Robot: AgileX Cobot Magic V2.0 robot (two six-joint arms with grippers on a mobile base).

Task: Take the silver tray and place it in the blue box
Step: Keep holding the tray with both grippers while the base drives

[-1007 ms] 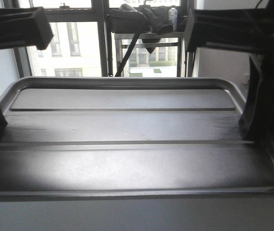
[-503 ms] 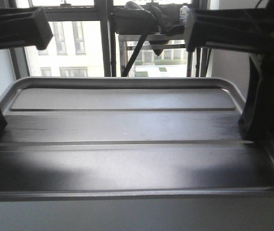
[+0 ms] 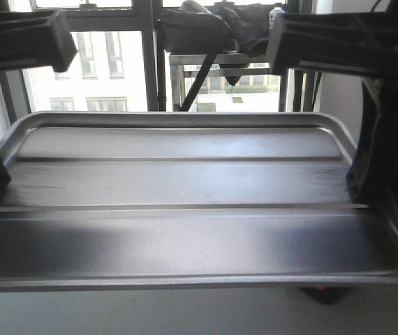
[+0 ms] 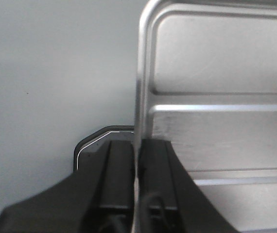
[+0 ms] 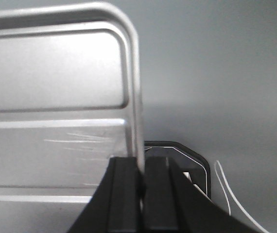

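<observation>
Near rim: the tray (image 3: 185,181) fills the front view, and its front edge runs nearly the full width, low in the picture.
Under the rim: a small dark object (image 3: 322,293) with an orange spot shows just below the edge, right of centre. It is too small to identify.
Tray: it sits roughly level, open side up, held between the two arms. Two long ridges (image 3: 185,206) run from side to side across its recessed panel.
Left gripper (image 4: 136,145): clamped narrow on the tray's left rim, with one of its black fingers (image 4: 119,165) outside the rim and the other inside.
Right gripper (image 5: 141,162): pinched tight on the right rim in the same way, with fine scratches on the metal just beside it.
Surface (image 4: 41,73): plain grey, seen past both rims in the wrist views.
Slab (image 4: 92,145): black with rounded corners and a pale edge line, lying on the grey beneath the left fingers.
Second slab (image 5: 194,162): much the same, beneath the right fingers.
Cable (image 5: 226,189): thin and white, curving over the grey just right of the second slab.
Far rim: it has rounded corners and ends below the window (image 3: 115,63).
Window: dark frames with pale buildings (image 3: 94,70) outside.
Rack (image 3: 206,77): metal, standing at the glass with a dark bundle (image 3: 213,28) on top.
</observation>
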